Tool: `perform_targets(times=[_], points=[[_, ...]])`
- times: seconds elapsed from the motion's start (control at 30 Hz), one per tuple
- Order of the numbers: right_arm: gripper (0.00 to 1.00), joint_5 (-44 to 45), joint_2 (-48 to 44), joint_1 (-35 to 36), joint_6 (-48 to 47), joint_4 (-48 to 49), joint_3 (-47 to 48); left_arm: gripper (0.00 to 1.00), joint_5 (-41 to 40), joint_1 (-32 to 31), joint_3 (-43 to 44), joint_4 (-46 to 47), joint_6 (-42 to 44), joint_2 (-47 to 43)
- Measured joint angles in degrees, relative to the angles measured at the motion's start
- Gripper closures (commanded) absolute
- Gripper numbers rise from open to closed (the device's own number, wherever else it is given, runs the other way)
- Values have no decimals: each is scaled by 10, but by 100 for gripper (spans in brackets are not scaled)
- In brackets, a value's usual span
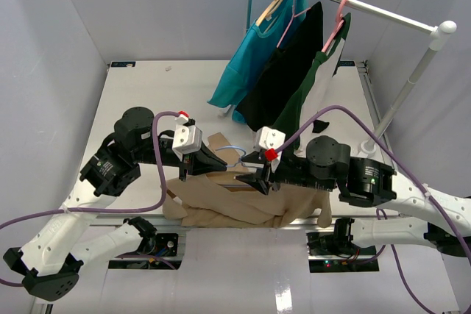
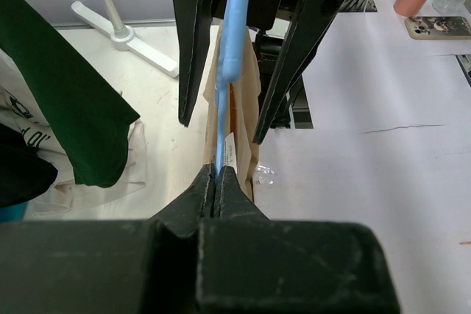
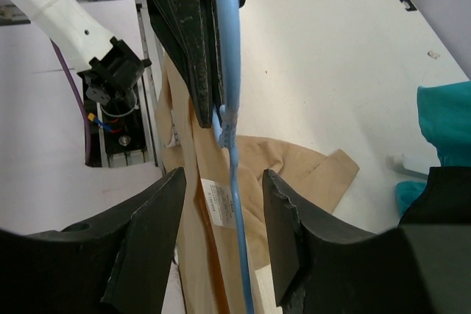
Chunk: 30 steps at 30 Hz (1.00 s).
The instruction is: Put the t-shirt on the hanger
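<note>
Left gripper (image 2: 218, 174) pinched tight on hanger (image 2: 237, 27) wire, right gripper (image 3: 223, 178) spread astride it without touching, t-shirt (image 1: 235, 207) bunched beneath over table (image 1: 162, 93) near edge, hanger mostly hidden from above.

Over at two o'clock a white rail (image 1: 383, 11) is standing at the table's (image 1: 140, 90) far corner, with a teal shirt (image 1: 246, 64), a black garment (image 1: 291, 71) and a dark green shirt (image 1: 313, 87) hanging from it.

Rumpled tan t-shirt (image 1: 228, 209), thin light-blue hanger (image 3: 229, 49) raised at its collar
</note>
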Motion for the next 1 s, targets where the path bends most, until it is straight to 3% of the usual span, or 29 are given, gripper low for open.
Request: perform_targets(times=[0.1, 0.17, 0.23, 0.27, 0.5, 0.6, 0.67, 0.73, 0.77, 0.87, 1.0], points=[[57, -6, 15, -4, -2, -11, 6, 100, 1, 0, 0, 0, 0, -1], [68, -8, 21, -6, -4, -18, 6, 100, 1, 0, 0, 0, 0, -2], [88, -9, 24, -8, -7, -24, 6, 100, 1, 0, 0, -1, 1, -5], [91, -9, 25, -8, -7, -26, 6, 100, 1, 0, 0, -2, 1, -7], [92, -15, 20, -9, 11, -33, 5, 100, 9, 0, -7, 2, 2, -11], [92, -16, 10, -9, 22, -35, -5, 87, 13, -1, -19, 20, -2, -12], [92, -15, 2, -9, 29, -34, -15, 86, 15, -3, -27, 30, -8, -11], [92, -18, -6, -9, 35, -34, -24, 69, 17, -4, -34, 41, -11, -9], [92, -19, -9, -9, 38, -35, -26, 54, 18, -5, -37, 45, -14, -8], [92, -23, -27, -9, 50, -52, -31, 38, 12, -2, -40, 57, -23, -6], [92, -14, -59, -9, 80, -76, -32, 8, -1, 0, -40, 69, -34, -7]])
